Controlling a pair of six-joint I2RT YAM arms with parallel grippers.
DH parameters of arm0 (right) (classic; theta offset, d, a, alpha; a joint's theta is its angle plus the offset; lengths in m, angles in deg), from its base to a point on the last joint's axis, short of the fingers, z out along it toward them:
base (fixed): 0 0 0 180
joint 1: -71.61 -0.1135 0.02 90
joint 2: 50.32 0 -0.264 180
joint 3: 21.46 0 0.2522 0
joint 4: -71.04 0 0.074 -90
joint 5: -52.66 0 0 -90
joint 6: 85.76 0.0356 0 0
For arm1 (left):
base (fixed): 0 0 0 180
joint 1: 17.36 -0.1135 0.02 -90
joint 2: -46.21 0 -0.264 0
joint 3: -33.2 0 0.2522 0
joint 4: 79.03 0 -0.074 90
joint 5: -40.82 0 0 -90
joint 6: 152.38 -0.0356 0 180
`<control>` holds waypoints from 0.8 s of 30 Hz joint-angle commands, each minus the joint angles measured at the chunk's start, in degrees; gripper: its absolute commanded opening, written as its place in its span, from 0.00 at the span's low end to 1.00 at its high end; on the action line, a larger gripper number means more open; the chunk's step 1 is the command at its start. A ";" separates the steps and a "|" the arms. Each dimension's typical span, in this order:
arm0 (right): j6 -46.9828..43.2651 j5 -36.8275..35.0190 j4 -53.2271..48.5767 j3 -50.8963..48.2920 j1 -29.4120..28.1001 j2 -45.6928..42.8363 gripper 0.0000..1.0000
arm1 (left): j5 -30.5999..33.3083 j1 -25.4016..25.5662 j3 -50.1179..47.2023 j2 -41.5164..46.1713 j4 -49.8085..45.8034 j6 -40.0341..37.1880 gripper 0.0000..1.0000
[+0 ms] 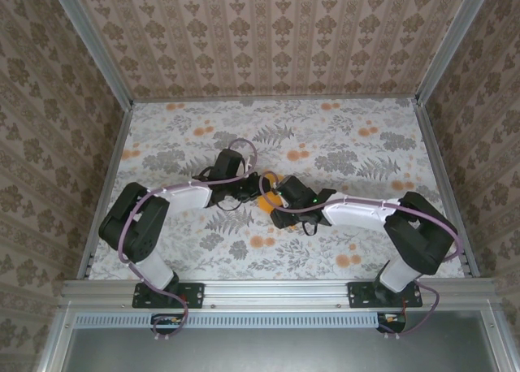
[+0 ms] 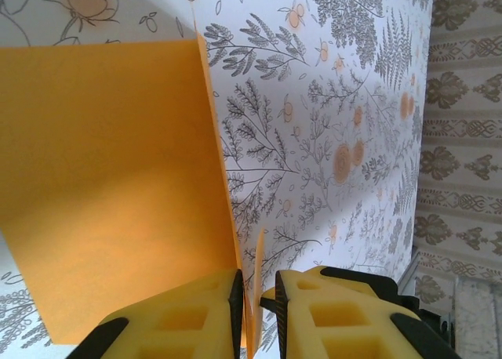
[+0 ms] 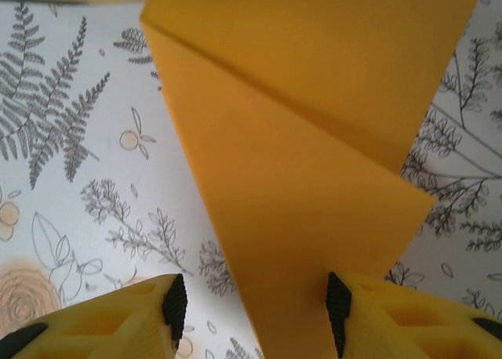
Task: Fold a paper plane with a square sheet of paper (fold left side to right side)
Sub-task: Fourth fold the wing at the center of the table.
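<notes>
**A:** Where is the left gripper (image 1: pixel 250 195)?

**B:** It is just left of the table's middle, low over the white tabletop printed with grey ferns and orange blossoms (image 1: pixel 366 140). In the left wrist view its yellow fingers (image 2: pixel 180 320) stand almost together, with only a thin slit between them. An upright edge of the thin bright orange sheet of paper (image 2: pixel 110 179) stands loose in that slit.

**A:** And the sheet itself?

**B:** From above, the sheet (image 1: pixel 270 200) shows as a small orange patch near the middle of the table, between the two grippers. It is folded. The left wrist view shows a broad panel spreading to the left of the fingers. In the right wrist view a slanting crease crosses it, with one layer lying over another.

**A:** The right gripper (image 1: pixel 280 205)?

**B:** It is just right of the sheet. Its yellow fingers (image 3: pixel 408 316) are spread wide, and the folded paper runs down between them. The right-hand pad sits at the paper's edge, though contact cannot be told. The left-hand pad stands apart from the paper, with printed tabletop showing between. It has hold of nothing.
</notes>
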 commanded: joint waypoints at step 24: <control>7.94 16.26 5.84 -0.26 5.37 2.88 0.02 | 0.36 -5.06 -4.32 10.18 -9.36 -2.88 0.48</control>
